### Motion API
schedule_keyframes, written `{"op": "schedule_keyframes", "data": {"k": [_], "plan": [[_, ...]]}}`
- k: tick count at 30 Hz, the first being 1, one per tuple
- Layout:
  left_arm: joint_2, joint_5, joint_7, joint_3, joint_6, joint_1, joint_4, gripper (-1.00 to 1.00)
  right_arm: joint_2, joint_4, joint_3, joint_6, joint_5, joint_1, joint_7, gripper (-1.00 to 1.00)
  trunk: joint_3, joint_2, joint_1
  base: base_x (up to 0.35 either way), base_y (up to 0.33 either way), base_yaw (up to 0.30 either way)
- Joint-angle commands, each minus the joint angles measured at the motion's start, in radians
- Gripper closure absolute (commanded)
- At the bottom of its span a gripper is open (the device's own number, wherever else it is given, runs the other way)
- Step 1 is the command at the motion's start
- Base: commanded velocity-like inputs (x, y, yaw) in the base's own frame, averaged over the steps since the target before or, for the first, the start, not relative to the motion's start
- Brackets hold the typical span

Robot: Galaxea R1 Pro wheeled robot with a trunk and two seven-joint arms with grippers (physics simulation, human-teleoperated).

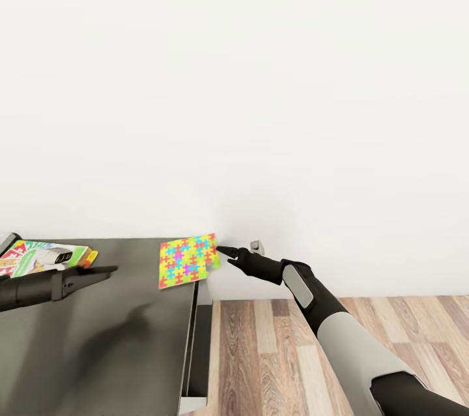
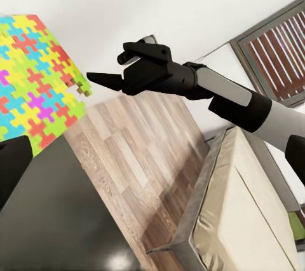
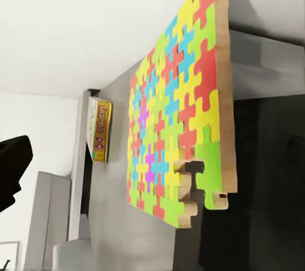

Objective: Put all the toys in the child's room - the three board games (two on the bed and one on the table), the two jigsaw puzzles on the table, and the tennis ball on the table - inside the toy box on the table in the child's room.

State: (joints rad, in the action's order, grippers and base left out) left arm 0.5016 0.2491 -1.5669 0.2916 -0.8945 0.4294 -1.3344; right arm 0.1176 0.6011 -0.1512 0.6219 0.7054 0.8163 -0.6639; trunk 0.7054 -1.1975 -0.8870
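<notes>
- The jigsaw puzzle (image 1: pixel 187 260) lies on the table (image 1: pixel 117 338) at its far right corner, its right edge overhanging the table's edge.
- The right gripper (image 1: pixel 223 251) is just right of the puzzle, off the table, over the floor (image 1: pixel 273 351).
- The left gripper (image 1: pixel 107 270) hangs above the table, left of the puzzle.
- A board game (image 1: pixel 39 257) lies at the far left.

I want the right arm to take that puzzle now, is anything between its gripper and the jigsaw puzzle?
Nothing visible. The right gripper points at the jigsaw puzzle, which overhangs the table edge, with only open air between.
</notes>
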Motion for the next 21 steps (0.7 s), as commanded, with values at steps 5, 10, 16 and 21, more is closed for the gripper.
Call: {"op": "schedule_keyframes", "data": {"k": [5, 10, 16, 21], "plan": [[0.0, -0.001, -0.004, 0.0, -0.011, 0.001, 0.0, -1.0, 0.0, -0.001, -0.001, 0.006, 0.006, 0.0, 0.001, -1.0, 0.0, 0.0, 0.0, 0.0, 0.0, 0.065], [0.0, -0.001, -0.004, 0.0, -0.011, 0.001, 0.0, -1.0, 0.0, -0.001, -0.001, 0.006, 0.006, 0.0, 0.001, -1.0, 0.0, 0.0, 0.0, 0.0, 0.0, 0.011], [0.0, -0.001, -0.004, 0.0, -0.011, 0.0, 0.0, -1.0, 0.0, -0.001, -0.002, 0.006, 0.006, 0.0, 0.001, -1.0, 0.0, 0.0, 0.0, 0.0, 0.0, 0.001], [0.0, -0.001, -0.004, 0.0, -0.011, 0.0, 0.0, -1.0, -0.001, 0.0, -0.002, 0.006, 0.006, 0.0, 0.001, -1.0, 0.0, 0.0, 0.0, 0.0, 0.0, 0.0]]}}
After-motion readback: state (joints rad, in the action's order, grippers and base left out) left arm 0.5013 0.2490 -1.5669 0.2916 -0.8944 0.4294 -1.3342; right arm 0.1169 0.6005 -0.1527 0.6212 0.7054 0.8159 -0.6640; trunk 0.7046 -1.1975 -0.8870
